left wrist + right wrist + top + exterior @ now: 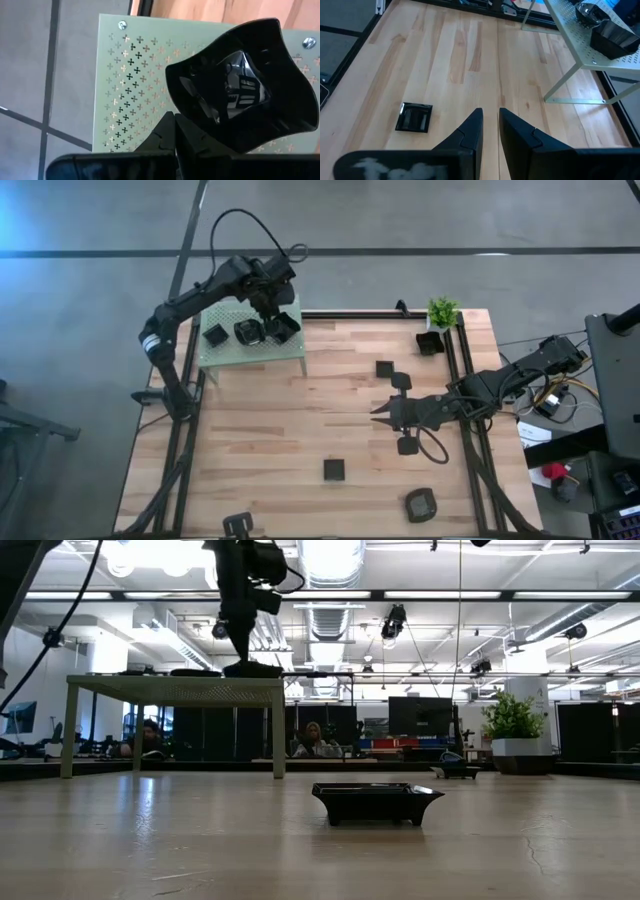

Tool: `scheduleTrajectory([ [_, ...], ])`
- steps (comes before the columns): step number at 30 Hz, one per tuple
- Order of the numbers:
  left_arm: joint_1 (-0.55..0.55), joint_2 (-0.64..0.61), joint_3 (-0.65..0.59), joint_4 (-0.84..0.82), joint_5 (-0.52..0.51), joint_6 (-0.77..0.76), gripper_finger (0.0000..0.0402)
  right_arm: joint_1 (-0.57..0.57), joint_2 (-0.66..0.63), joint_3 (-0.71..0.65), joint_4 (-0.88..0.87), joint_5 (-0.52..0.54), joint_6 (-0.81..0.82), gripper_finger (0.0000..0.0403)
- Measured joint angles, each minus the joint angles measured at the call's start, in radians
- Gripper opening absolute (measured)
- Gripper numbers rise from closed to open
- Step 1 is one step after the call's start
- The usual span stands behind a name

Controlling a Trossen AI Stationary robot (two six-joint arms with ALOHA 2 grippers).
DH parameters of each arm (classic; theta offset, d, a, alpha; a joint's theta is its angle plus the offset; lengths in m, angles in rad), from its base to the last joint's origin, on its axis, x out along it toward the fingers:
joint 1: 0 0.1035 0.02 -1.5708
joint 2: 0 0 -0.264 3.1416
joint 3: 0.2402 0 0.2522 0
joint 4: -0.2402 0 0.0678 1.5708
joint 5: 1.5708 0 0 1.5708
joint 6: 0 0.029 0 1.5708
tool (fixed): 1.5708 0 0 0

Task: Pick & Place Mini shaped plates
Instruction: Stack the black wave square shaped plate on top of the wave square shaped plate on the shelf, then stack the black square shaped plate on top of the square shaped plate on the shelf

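A large open-plan robotics lab or tech workspace. A butcher-block wooden table [300, 440] in a black metal frame stands on a grey concrete floor [400, 220] marked with dark lines. Beyond the table, the low view shows an industrial ceiling [420, 580] — exposed ducts, hanging cables, long strip lights. Far behind the table two people [312, 740] sit at desks beside dark monitors [420, 715]. On the table's far corner stands a small potted plant [442, 311] — office decoration.

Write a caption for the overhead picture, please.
Left gripper holds a tiny black plate over the green platform; right gripper waits above the wooden table.
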Motion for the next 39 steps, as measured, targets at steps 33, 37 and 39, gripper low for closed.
scheduleTrajectory([
  [33,-0.937,-0.171,0.011,0.131,-0.471,-0.420,0.0000,-0.026,-0.059,-0.006,-0.233,0.051,0.266,0.0059],
  [37,-1.031,-0.171,-0.039,0.224,-0.563,-0.457,0.0000,-0.046,-0.060,-0.007,-0.281,0.053,0.291,0.0059],
  [39,-1.063,-0.171,-0.073,0.264,-0.587,-0.477,0.0000,-0.059,-0.061,-0.007,-0.291,0.053,0.292,0.0059],
])
